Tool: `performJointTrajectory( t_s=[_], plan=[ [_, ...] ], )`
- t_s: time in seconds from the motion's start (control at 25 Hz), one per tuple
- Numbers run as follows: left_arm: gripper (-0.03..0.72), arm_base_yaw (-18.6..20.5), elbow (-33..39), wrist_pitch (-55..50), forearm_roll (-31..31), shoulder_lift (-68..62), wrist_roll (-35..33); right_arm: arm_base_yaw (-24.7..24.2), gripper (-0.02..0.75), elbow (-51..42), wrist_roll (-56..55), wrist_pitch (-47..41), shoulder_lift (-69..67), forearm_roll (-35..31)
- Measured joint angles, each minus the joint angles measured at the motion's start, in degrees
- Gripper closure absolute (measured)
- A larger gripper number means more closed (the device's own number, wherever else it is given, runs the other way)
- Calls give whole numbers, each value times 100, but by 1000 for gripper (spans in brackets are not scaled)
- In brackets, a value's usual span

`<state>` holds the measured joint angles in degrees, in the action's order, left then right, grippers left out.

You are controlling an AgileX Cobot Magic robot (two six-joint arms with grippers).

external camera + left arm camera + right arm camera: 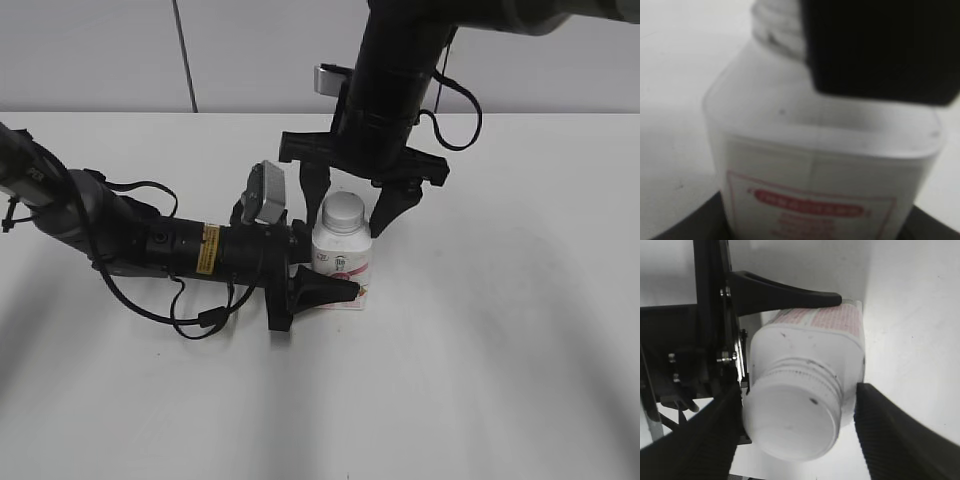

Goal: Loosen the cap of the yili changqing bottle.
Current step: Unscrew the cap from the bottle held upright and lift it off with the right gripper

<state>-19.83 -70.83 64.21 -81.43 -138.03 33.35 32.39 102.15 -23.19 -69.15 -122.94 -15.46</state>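
Note:
The yili changqing bottle (343, 262) stands upright on the white table, squat and white with a pink-red label. Its white ribbed cap (345, 210) sits on the neck. My left gripper (340, 272) reaches in level from the left and is shut on the bottle's body (825, 165); one of its fingers (785, 295) lies flat along the labelled side. My right gripper (796, 432) hangs down from above, open, with its fingers straddling the cap (790, 422). A gap shows between the cap and the right-hand pad (900, 440).
White table (500, 350) on all sides of the bottle. The left arm and its looping cables (200, 318) lie low across the table's left half. A white wall (250, 50) runs behind.

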Motion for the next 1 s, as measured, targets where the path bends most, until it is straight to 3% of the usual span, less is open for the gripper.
performJointTrajectory(
  t_s=[0.2,0.68,1.0],
  plan=[
    [302,0,0,0,0,0,0,0,247,0,0,-54,0,24],
    [302,0,0,0,0,0,0,0,260,0,0,-58,0,34],
    [302,-5,-6,-10,0,0,-10,0,339,0,182,-119,21,123]
  ],
)
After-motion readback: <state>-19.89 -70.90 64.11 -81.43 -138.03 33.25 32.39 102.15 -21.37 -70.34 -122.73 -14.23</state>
